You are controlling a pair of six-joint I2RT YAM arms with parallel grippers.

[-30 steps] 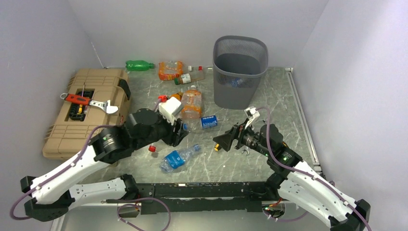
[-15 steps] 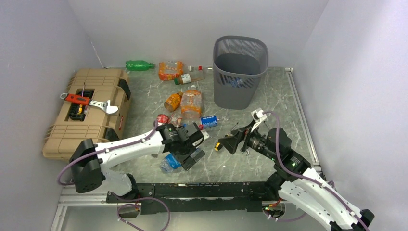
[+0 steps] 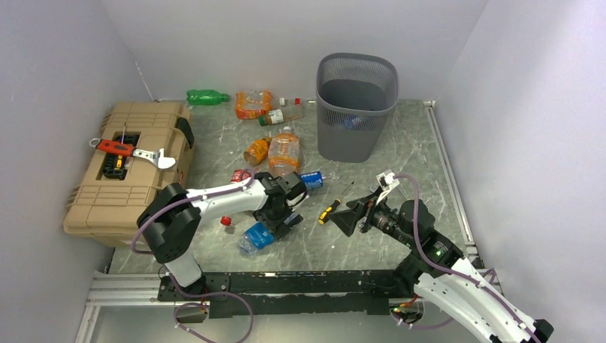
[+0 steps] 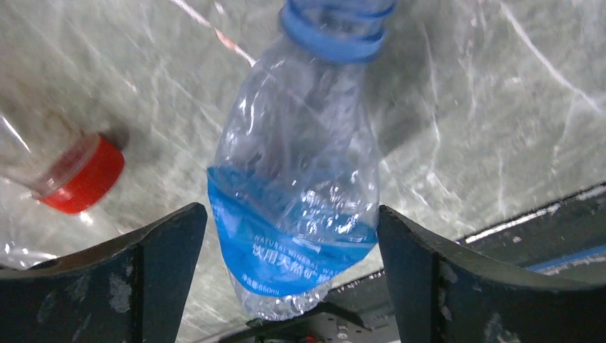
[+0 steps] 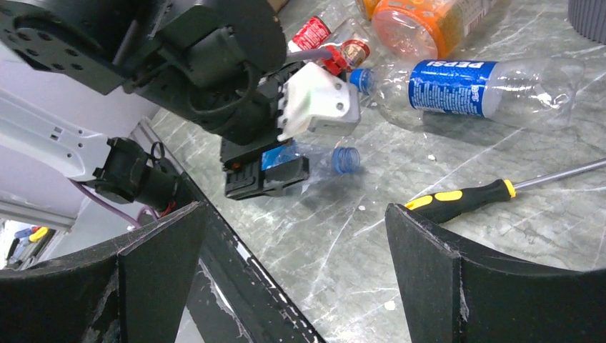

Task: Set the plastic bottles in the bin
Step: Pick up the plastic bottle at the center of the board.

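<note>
A clear plastic bottle with a blue label (image 4: 300,214) lies on the table between the fingers of my left gripper (image 4: 293,286), which is open and straddles it. In the top view the left gripper (image 3: 282,223) sits over this bottle (image 3: 254,238). My right gripper (image 3: 350,218) is open and empty, hovering right of it. More bottles lie behind: a Pepsi one (image 3: 311,180), orange ones (image 3: 284,151), a red-labelled one (image 3: 241,175) and a green one (image 3: 207,96). The dark mesh bin (image 3: 356,107) stands at the back.
A black-and-yellow screwdriver (image 3: 334,204) lies between the two grippers; it also shows in the right wrist view (image 5: 457,200). A tan toolbox (image 3: 128,164) with tools on top stands at the left. A clear bottle with a red cap (image 3: 226,221) lies near the left arm.
My left arm has swung forward and come down over the blue-labelled bottle, fingers now either side of it. My right gripper has drawn back a little to the right.
</note>
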